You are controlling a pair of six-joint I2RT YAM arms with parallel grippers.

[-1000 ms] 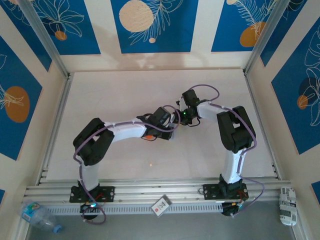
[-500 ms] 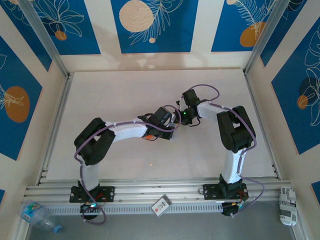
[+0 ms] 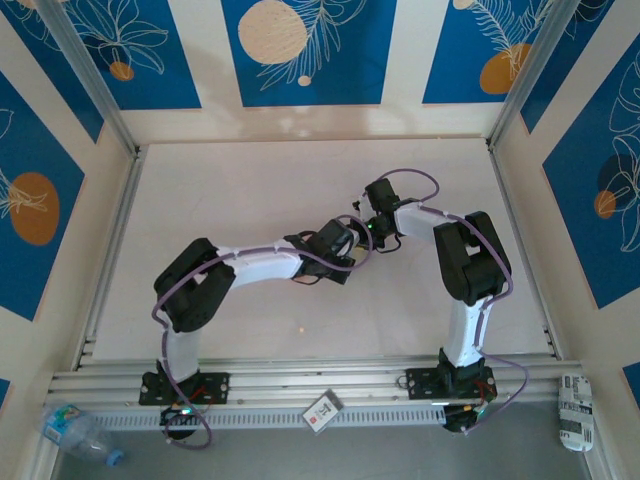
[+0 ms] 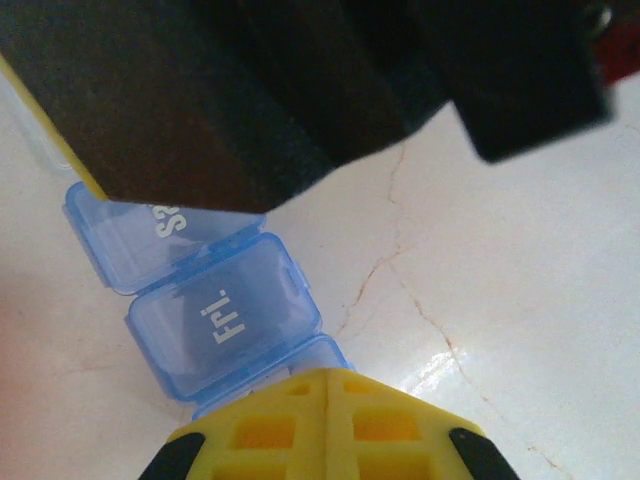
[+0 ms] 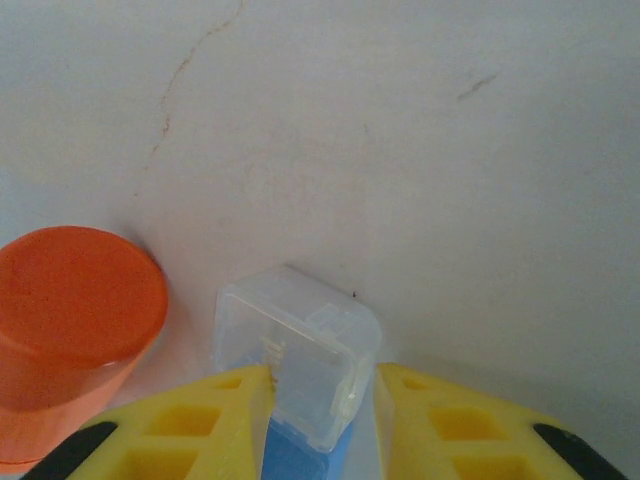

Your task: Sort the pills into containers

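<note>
Left gripper (image 4: 328, 388): yellow fingers pressed together, nothing between, tips at end of blue containers (image 4: 222, 318). Right gripper (image 5: 320, 395): narrow gap, clamped on pale compartment of containers. FRI lid closed; contents cannot tell. Orange bottle (image 5: 75, 310) just beside. Pill (image 3: 300, 328): orange speck on table (image 3: 230, 190), well apart from grippers.

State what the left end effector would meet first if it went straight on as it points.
Likely the blue container strip, just ahead of the left end effector; depth is unclear.
</note>
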